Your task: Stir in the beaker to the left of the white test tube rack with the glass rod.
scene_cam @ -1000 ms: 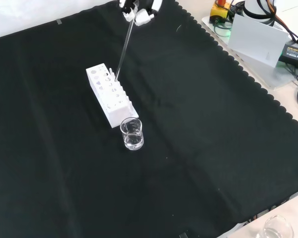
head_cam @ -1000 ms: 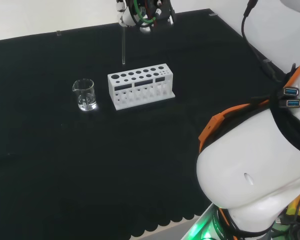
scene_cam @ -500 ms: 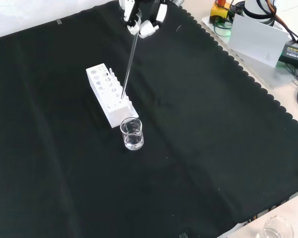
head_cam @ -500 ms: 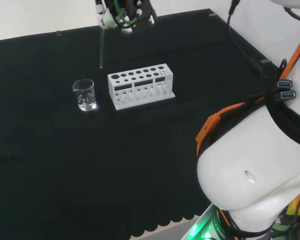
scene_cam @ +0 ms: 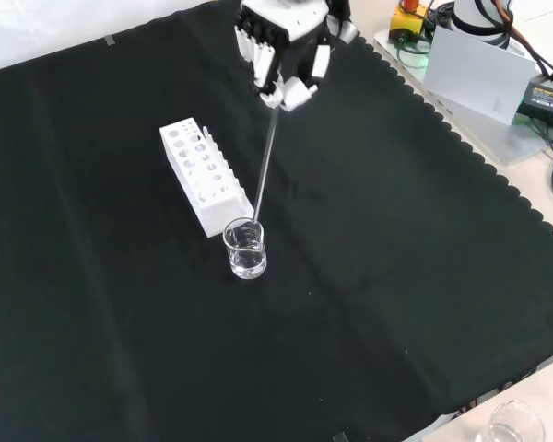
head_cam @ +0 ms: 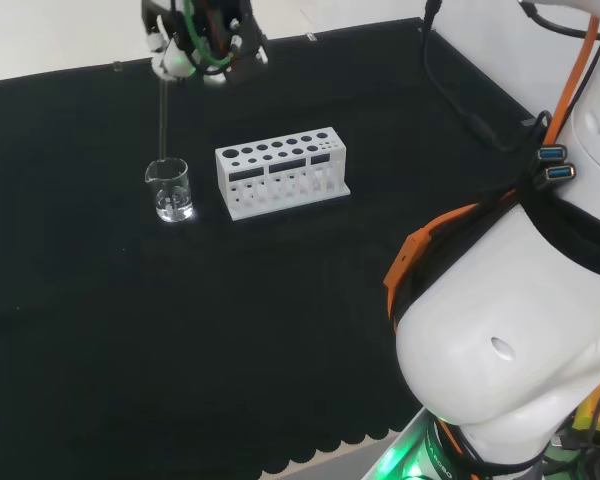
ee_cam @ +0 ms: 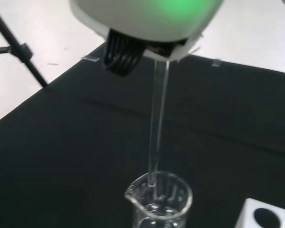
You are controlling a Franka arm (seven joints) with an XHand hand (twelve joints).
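Observation:
A small clear beaker (head_cam: 169, 189) (scene_cam: 245, 249) (ee_cam: 160, 202) with a little clear liquid stands on the black cloth, left of the white test tube rack (head_cam: 281, 170) in the head view. The hand (head_cam: 198, 40) (scene_cam: 290, 48) hangs above it, fingers curled round the top of a glass rod (head_cam: 163, 120) (scene_cam: 266, 162) (ee_cam: 157, 126). The rod points down, and its lower tip sits at the beaker's mouth, just at rim height. In the front view the rack (scene_cam: 203, 173) lies beyond the beaker.
The arm's big white links (head_cam: 510, 340) stand at the right of the head view. At the front view's right edge are a white box (scene_cam: 475, 69) and cables off the cloth; another clear glass vessel (scene_cam: 514, 425) stands at the bottom right corner.
The hand has carried the rod leftward in the head view, from above the rack's far side to over the beaker, and its tip now reaches the beaker's rim.

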